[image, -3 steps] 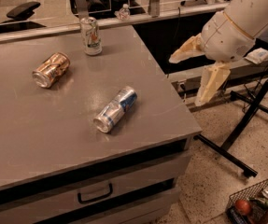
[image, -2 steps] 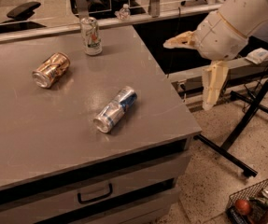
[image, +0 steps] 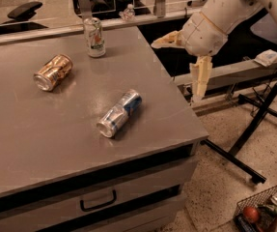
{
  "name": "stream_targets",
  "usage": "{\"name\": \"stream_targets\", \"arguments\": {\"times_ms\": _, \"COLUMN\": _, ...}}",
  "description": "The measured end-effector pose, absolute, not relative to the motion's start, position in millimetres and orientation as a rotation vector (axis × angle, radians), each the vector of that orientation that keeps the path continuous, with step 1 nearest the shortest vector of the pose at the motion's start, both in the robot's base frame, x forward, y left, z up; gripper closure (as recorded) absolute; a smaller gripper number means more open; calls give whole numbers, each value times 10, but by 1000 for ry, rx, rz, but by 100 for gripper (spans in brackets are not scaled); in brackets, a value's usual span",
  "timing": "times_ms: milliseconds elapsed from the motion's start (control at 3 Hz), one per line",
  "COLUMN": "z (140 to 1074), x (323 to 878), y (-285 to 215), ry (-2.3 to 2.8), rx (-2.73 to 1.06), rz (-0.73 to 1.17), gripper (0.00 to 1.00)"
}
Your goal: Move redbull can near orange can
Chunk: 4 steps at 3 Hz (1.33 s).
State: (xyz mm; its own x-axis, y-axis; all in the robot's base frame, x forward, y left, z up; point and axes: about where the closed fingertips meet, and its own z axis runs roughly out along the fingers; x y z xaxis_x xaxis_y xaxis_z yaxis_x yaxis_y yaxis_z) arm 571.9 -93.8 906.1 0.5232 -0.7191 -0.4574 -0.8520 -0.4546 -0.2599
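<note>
Your gripper point(image: 175, 70) hangs just off the right edge of the grey table point(image: 27, 144). Its jaws are spread wide and hold nothing, one finger aimed left toward the tabletop and the other pointing down. The redbull can point(image: 119, 113) lies on its side near the middle of the top, silver end facing near-left. The orange can point(image: 53, 72) lies on its side well apart, far-left of it. A white can point(image: 94, 36) stands upright by the far edge.

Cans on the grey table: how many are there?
3. The orange can lies at the left, the redbull can lies near the middle, a white can stands at the back. None seems hidden. The open gripper hovers right of the table.
</note>
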Motion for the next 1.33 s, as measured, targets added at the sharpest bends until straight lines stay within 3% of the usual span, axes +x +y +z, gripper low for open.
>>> {"name": "stream_targets", "arguments": {"times_ms": 1333, "z": 8640, "x": 5744, "y": 105, "ry": 1149, "rx": -2468, "rz": 609, "gripper": 0}}
